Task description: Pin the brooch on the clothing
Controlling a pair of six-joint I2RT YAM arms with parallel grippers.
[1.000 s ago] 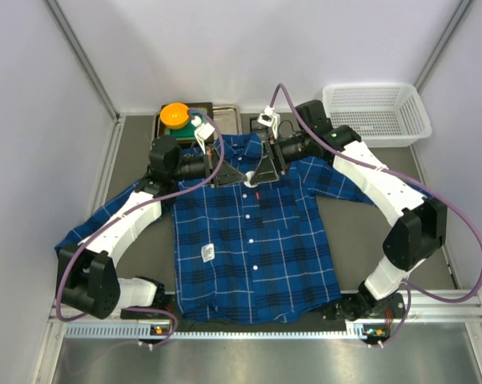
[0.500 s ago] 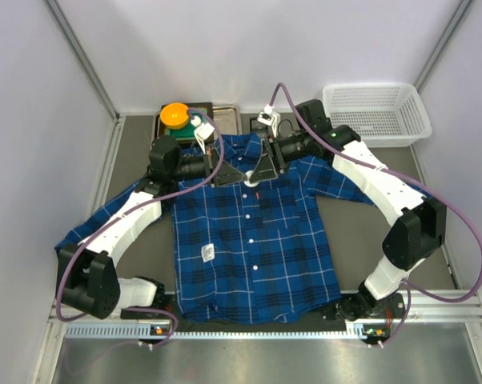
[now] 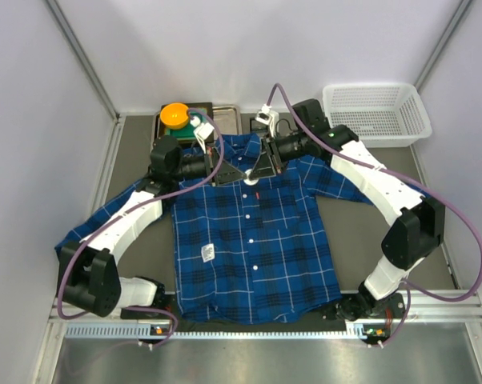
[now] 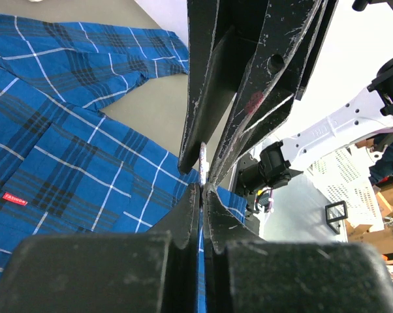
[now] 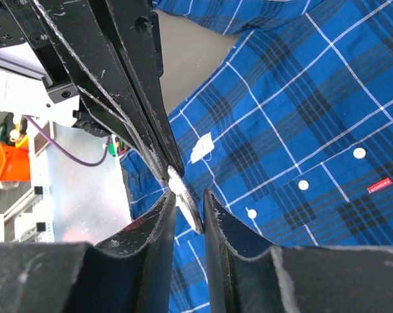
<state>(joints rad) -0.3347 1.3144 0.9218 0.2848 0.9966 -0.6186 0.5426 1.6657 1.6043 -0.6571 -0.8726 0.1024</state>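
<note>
**Right jaws close in**

Since a second ago the jaws of the right gripper (image 3: 257, 172) have narrowed; little else has shifted. Toward the far edge of the worktop (image 3: 361, 240), the left gripper (image 4: 201, 192) is clamped on the rim of the brooch (image 5: 186, 201), holding it in the air above the collar end of the clothing (image 3: 249, 240). The right gripper straddles the disc, but I cannot tell whether it pinches it yet. Nothing is pinned so far. This looks like a mid-air handover, with all the fastening left to do.
</note>
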